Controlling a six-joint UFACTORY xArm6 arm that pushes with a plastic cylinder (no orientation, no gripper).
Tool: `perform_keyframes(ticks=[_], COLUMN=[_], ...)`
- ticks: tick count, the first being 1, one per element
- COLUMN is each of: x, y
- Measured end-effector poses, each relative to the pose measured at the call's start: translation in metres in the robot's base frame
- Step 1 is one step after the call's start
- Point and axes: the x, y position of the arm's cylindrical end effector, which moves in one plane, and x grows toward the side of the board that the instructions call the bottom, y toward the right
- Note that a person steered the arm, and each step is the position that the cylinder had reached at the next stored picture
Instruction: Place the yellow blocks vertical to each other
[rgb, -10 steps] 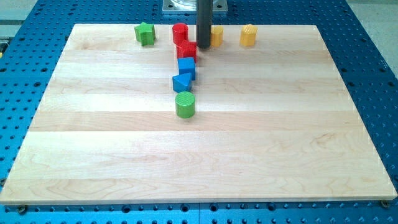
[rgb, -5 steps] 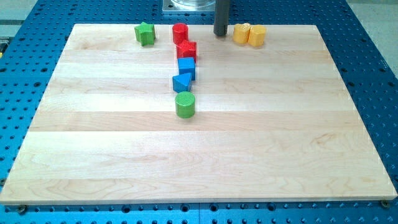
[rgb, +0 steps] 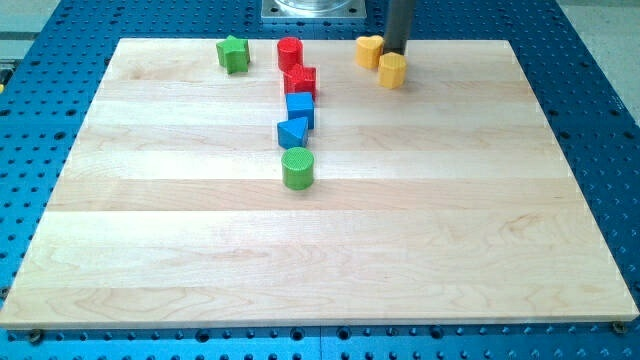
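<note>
Jaws: none on this rig, so you get no spread, pressed or pinching state to read; the arm ends in a plain dark rod.
Tip: my tip (rgb: 396, 53) sits at the view's top, wedged between the two yellow blocks and seemingly touching both.
Yellow heart: the yellow heart (rgb: 369, 50) lies just to the view's left of the tip, near the desk's top edge.
Yellow hexagon: the yellow hexagon (rgb: 392, 70) lies just below the tip, lower and slightly to the view's right of the heart; its shape is hard to be sure of.
Step in hand: you are mid-push, by my judgement; the pair sits diagonally, not yet one straight above the other.
Next move: nudge the hexagon towards the view's left until it sits under the heart, or the heart towards the view's right. Keep the push short; the top edge is close.
Risk: a light block may spin off the rod's round side.
Other blocks: red cylinder (rgb: 290, 52), red block (rgb: 300, 80), blue cube (rgb: 300, 107), blue triangle (rgb: 292, 131) and green cylinder (rgb: 297, 167) run down in a loose column left of centre; green star (rgb: 233, 53) sits apart at top left.
Materials: blocks look like matte plastic with faint ribbing.
Desk: the desk (rgb: 330, 250) is pale wood in lengthwise planks, smooth, on a blue perforated base.
</note>
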Motion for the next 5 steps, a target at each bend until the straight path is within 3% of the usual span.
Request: perform_keyframes(ticks=[1, 4, 5], x=[0.001, 0.184, 0.166], y=[0.008, -0.004, 0.023])
